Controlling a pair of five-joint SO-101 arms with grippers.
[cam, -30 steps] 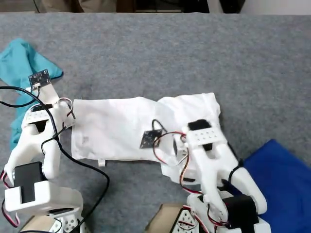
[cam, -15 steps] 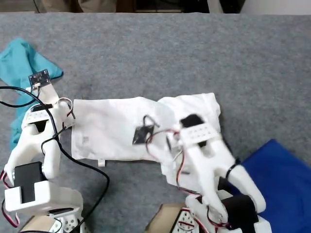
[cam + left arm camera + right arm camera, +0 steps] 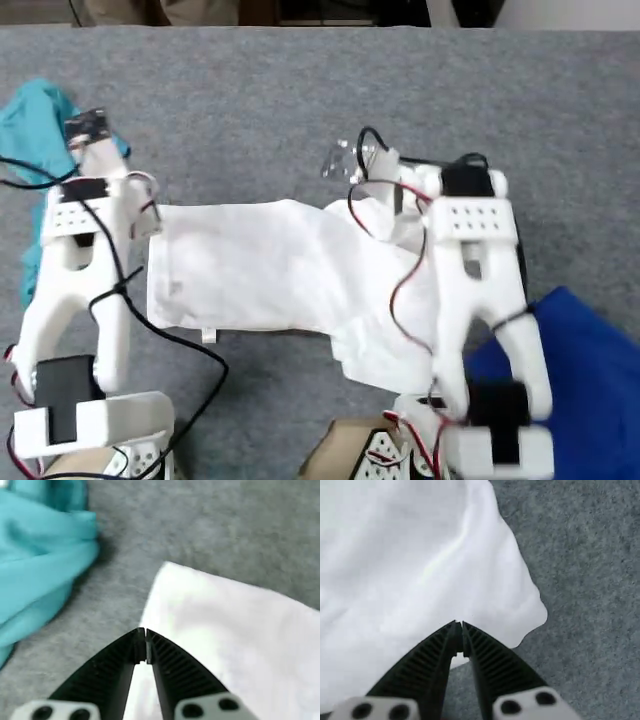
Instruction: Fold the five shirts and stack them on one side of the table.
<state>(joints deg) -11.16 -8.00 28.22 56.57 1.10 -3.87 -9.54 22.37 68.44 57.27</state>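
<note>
**Status: three shirts on table, both claws closed at white shirt edges**

Item count, largest first: one grey table (image 3: 300, 100); three shirts; two arms; two grippers.

1. White shirt (image 3: 250, 270): one. It lies spread out, partly rumpled, across the middle of the table between the two arms.
2. Blue shirt (image 3: 590, 370): one. It lies at the near right corner, beside the right arm's base.
3. Teal shirt (image 3: 30, 115): one. It lies bunched at the far left, just beside the white shirt's left end.
4. Left arm (image 3: 75, 260) and right arm (image 3: 475, 270): one each. The right arm extends over the right part of the white shirt.
5. Left gripper (image 3: 141, 645): jaws pressed together at the tips, above the white shirt's left corner. No cloth is visible between them.
6. Right gripper (image 3: 459, 639): jaws likewise closed tip to tip, above the white shirt's edge near a rounded corner. Whether cloth is pinched cannot be determined.

Differences from the earlier frames: the right arm has stretched from a folded pose over the shirt's centre toward the far right of the shirt. The left arm has also extended farther from its base. The white shirt's visible outline is unchanged.
</note>
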